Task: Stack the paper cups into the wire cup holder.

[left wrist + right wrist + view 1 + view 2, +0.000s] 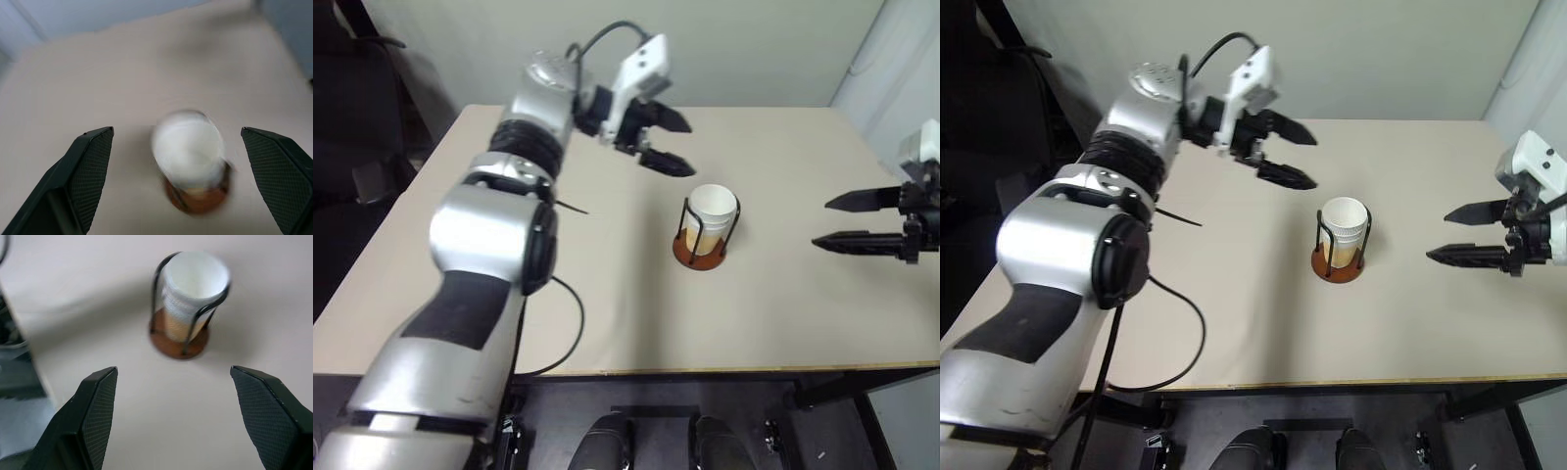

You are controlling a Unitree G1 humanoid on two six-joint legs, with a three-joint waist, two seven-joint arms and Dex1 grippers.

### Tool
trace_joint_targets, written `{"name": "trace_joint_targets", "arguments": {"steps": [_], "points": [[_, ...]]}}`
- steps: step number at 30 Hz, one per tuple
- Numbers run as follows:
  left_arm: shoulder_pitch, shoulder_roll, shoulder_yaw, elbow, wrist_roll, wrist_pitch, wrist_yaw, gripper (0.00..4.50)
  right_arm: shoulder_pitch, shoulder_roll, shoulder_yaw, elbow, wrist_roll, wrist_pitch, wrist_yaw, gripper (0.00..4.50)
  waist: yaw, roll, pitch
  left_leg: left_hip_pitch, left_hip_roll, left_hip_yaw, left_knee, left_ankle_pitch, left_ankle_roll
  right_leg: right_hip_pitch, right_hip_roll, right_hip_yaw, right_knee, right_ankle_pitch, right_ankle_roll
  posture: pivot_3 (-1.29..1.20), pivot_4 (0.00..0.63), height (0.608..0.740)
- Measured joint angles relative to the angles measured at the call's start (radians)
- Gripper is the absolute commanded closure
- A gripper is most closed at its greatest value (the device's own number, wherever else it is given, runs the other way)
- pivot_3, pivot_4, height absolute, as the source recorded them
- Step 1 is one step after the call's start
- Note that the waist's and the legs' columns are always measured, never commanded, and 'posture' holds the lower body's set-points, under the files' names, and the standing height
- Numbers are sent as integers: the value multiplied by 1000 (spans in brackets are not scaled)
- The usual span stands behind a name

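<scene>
The wire cup holder (703,257) stands upright in the middle of the beige table (607,313), on its round reddish-brown base. Paper cups (712,211) sit nested inside it, white rim uppermost; how many I cannot tell. My left gripper (671,144) hangs open in the air behind and to the left of the holder, nothing between its fingers. At the right edge my right gripper (832,222) is open too, empty, pointing leftward toward the holder from well off. In the wrist views the holder (178,340) and cups (188,149) stand ahead of the spread fingers.
A thin black cable (570,206) from my left arm trails across the table's left part. The table's front edge (724,370) runs well below the holder. A grey wall stands behind the table's far edge.
</scene>
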Motion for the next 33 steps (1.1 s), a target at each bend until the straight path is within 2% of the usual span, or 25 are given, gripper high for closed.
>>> {"name": "trace_joint_targets", "arguments": {"steps": [5, 11, 14, 15, 17, 21, 22, 24, 25, 27, 28, 33], "points": [[88, 89, -26, -43, -94, 49, -8, 49, -65, 61, 83, 114, -87, -95, 42, 742, 7, 3, 0, 1, 0, -2, 1, -1, 3, 1, -1, -2, -1, 2, -3, 0, 150, 740], [189, 165, -193, -139, -305, 187, -11, 49, -95, 98, 131, 186, -147, -138, 100, 742, 2, 1, 0, -2, 0, -2, -2, 9, -10, 0, 0, -1, -1, 5, -7, 0, 150, 740], [188, 209, -205, -163, -365, 207, -12, 49, -122, 121, 140, 209, -177, -141, 112, 742, -4, 0, 0, 0, 0, -2, -4, 9, -9, -1, 2, -4, 0, 3, -13, 0, 150, 740], [187, 217, -198, -162, -371, 208, -12, 49, -124, 126, 140, 212, -183, -142, 114, 742, -4, 1, 0, -1, 1, -4, -4, 9, -8, 0, -2, 1, -1, 3, -14, 0, 150, 740], [182, 226, -165, -152, -371, 209, -12, 49, -127, 144, 140, 211, -187, -140, 113, 742, -9, 0, 0, 0, 0, -3, -5, 8, -7, 0, 2, -2, -1, 3, -15, 0, 150, 740], [176, 274, -114, -137, -362, 209, -12, 49, -131, 176, 141, 194, -192, -137, 120, 742, -15, 1, 1, -1, 2, -6, -5, 8, -6, -2, 0, 4, -1, 5, -16, 0, 150, 740], [176, 290, -104, -133, -359, 209, -11, 49, -136, 187, 142, 193, -194, -137, 120, 742, -20, 1, 1, 0, 1, -6, -6, 8, -6, -2, 5, -1, 0, 5, -17, 0, 150, 740], [176, 316, -85, -127, -342, 210, -10, 49, -147, 205, 147, 193, -202, -137, 123, 742, -22, 1, 1, -1, 2, -8, -6, 9, -7, -2, 1, 4, -1, 6, -18, 0, 150, 740], [176, 323, -81, -128, -337, 211, -9, 49, -150, 213, 154, 193, -205, -138, 125, 742, -24, 1, 1, 0, 1, -6, -7, 9, -7, -2, 5, -2, 0, 6, -19, 0, 150, 740], [179, 331, -79, -128, -321, 211, -3, 49, -154, 231, 165, 194, -209, -139, 129, 742, -22, 1, 1, -1, 2, -12, -5, 10, -7, -1, 0, 2, -1, 6, -20, 0, 150, 740], [184, 333, -75, -128, -317, 211, 3, 49, -154, 245, 167, 194, -211, -140, 129, 742, -22, 1, 1, 0, 2, -10, -7, 10, -8, -2, 4, 0, 0, 6, -22, 0, 150, 740], [213, 345, -64, -127, -288, 211, 27, 49, -153, 277, 168, 167, -212, -138, 121, 742, -21, 2, 2, -2, 2, -11, -7, 10, -8, -3, 1, 3, -2, 7, -24, 0, 150, 740]]}}
